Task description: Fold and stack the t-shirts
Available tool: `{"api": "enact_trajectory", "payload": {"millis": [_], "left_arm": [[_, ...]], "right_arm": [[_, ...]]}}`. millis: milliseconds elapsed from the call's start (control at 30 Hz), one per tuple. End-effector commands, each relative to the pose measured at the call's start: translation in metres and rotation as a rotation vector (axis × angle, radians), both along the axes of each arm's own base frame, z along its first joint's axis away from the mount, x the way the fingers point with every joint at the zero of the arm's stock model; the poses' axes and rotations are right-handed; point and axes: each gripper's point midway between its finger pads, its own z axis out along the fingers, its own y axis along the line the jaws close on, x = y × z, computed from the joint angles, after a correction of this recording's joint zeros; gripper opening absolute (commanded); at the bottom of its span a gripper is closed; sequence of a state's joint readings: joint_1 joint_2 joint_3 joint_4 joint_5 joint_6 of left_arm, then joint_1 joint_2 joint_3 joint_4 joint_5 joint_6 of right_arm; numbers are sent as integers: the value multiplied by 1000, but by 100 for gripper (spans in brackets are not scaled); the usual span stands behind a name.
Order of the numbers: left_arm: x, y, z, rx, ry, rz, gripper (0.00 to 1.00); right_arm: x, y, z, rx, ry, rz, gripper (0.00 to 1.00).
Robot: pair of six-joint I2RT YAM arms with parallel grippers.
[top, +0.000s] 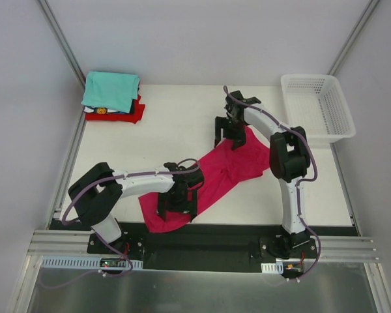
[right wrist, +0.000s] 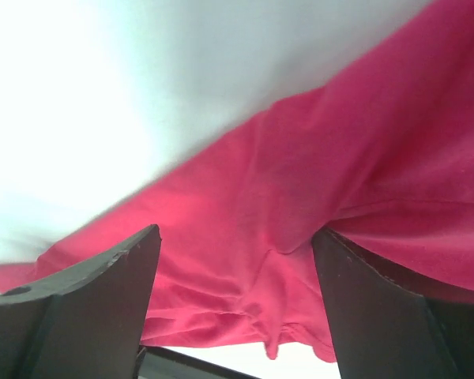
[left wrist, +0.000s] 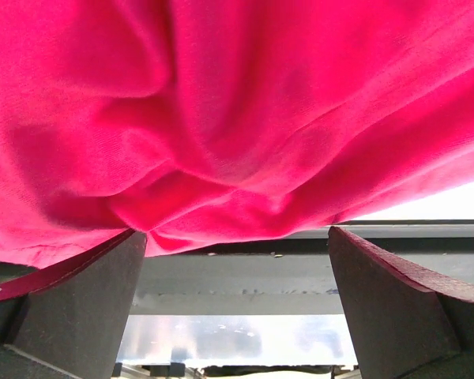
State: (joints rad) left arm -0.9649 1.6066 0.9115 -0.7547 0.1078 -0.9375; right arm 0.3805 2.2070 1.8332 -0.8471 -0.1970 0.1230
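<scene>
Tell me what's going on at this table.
Two robot arms are working on a magenta t-shirt lying crumpled mid-table. The left hand is at its near end, the right hand at its far end, both open with cloth at the fingers. A stack of folded shirts, a teal shirt on top, sits in the far left corner. A white basket stands far right.

I saw the unfolded t-shirt (top: 229, 171) lying on the table (top: 176, 127), slanting from near left to far right. The folded stack (top: 112, 98) sat far left, the basket (top: 316, 107) far right.
</scene>
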Motion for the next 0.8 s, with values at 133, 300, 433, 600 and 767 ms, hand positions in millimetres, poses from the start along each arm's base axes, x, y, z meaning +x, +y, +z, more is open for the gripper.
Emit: {"api": "enact_trajectory", "payload": {"millis": [133, 300, 433, 600, 767], "left_arm": [[5, -17, 21, 6, -9, 24, 99], [32, 1, 55, 99, -141, 2, 99], [50, 4, 84, 95, -196, -20, 99], [79, 6, 127, 80, -292, -35, 99], [111, 22, 137, 77, -347, -68, 99]], "right_arm": [[-23, 43, 28, 78, -7, 127, 81], [-27, 25, 57, 29, -100, 128, 83], [-35, 7, 86, -13, -167, 125, 84], [-55, -10, 108, -36, -214, 117, 84], [-94, -32, 131, -1, -322, 51, 80]]}}
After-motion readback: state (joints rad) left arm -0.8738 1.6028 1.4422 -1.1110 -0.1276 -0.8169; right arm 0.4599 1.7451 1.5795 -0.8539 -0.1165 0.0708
